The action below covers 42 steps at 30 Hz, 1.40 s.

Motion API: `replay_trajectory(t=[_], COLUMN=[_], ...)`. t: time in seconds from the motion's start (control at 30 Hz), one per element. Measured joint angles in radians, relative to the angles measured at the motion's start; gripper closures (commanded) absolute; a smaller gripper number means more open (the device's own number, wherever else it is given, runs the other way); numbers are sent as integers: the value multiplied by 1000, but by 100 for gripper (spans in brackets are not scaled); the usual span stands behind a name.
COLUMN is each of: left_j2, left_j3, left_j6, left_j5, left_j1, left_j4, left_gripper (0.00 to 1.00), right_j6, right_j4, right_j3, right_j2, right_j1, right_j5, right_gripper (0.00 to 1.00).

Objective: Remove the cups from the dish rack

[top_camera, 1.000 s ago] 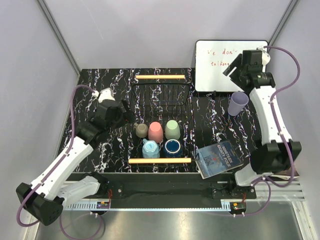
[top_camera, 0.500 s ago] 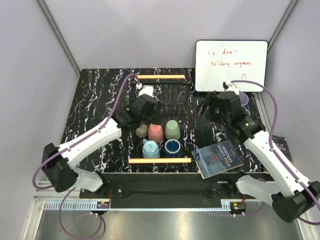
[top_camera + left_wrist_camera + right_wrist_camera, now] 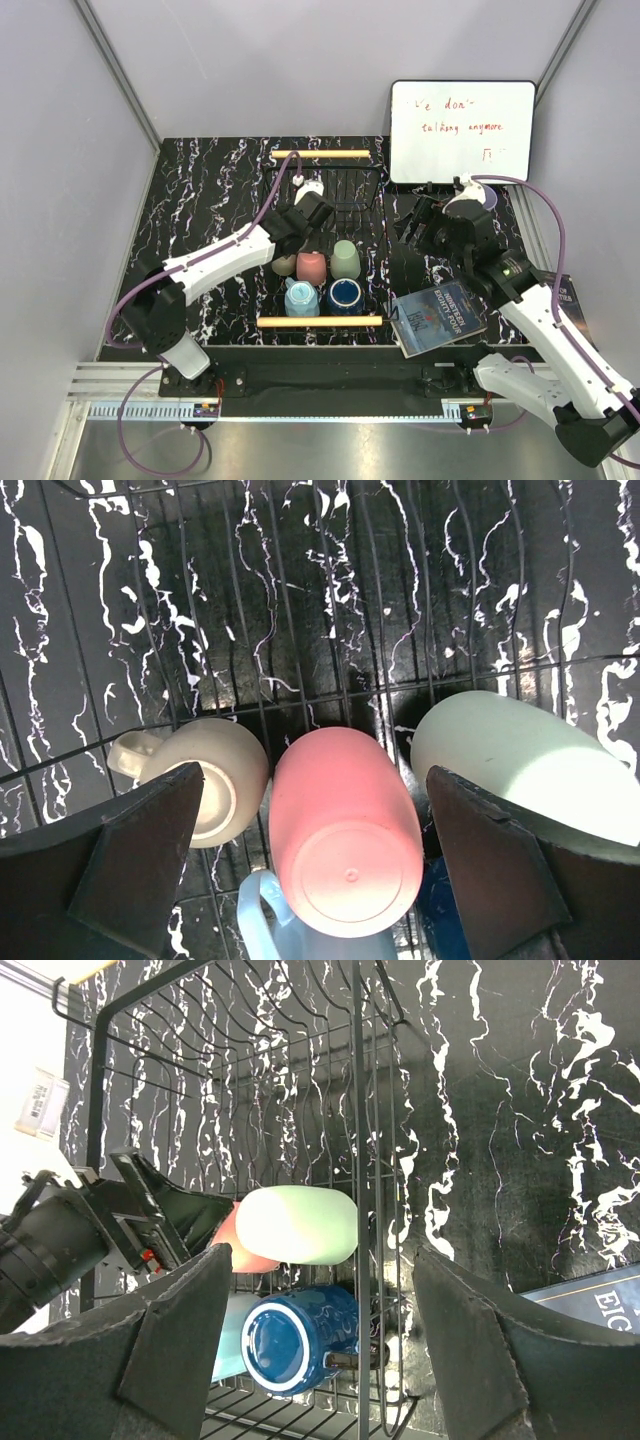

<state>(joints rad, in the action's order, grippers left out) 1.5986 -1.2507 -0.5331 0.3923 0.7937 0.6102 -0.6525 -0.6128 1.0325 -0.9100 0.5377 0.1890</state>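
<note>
Dish rack (image 3: 320, 321) sits mid table (image 3: 200, 200), loaded at its near end; pink tumbler (image 3: 345, 850) lies between beige mug (image 3: 215, 780) and pale green tumbler (image 3: 520, 770), under the spread left gripper (image 3: 315, 780); probably light, rigid, slick; pinch across barrel; right gripper (image 3: 322, 1260) agape by rack's right side.

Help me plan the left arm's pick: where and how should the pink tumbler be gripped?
Grip the pink tumbler across its smooth round wall just below the upturned base, coming from above. It shows no handle, and the open left pincer straddles it, between the beige mug and pale green tumbler.
</note>
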Motion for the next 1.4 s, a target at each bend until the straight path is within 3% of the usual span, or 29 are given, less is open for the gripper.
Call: replay_trajectory(t=[0.23, 0.6, 0.63, 0.67, 0.73, 0.77, 0.87, 1.23, 1.4], left_j2=[0, 0, 0, 0, 0, 0, 0, -44, -132], left_j3=[1, 34, 35, 35, 36, 36, 36, 39, -76], left_j6=[-26, -44, -44, -44, -50, -49, -44, -33, 2], left_j5=[-15, -45, -47, -48, -48, -50, -49, -42, -34], left_j1=[0, 16, 18, 19, 21, 23, 24, 34, 34], left_j4=[-5, -10, -10, -11, -13, -16, -28, 6, 89], left_gripper=[19, 21, 26, 40, 56, 75, 98, 100, 100], right_j6=[-3, -11, -12, -12, -12, -12, -14, -18, -18], right_j4=[7, 18, 18, 18, 18, 18, 18, 18, 18], right_j3=[-38, -53, -54, -55, -57, -58, -61, -63, -63], right_j2=[0, -1, -1, -1, -1, -1, -1, 4, 9], right_j1=[0, 0, 0, 0, 0, 0, 0, 0, 0], right_j5=[0, 0, 0, 0, 0, 0, 0, 0, -1], right_gripper=[20, 21, 21, 21, 21, 21, 21, 21, 21])
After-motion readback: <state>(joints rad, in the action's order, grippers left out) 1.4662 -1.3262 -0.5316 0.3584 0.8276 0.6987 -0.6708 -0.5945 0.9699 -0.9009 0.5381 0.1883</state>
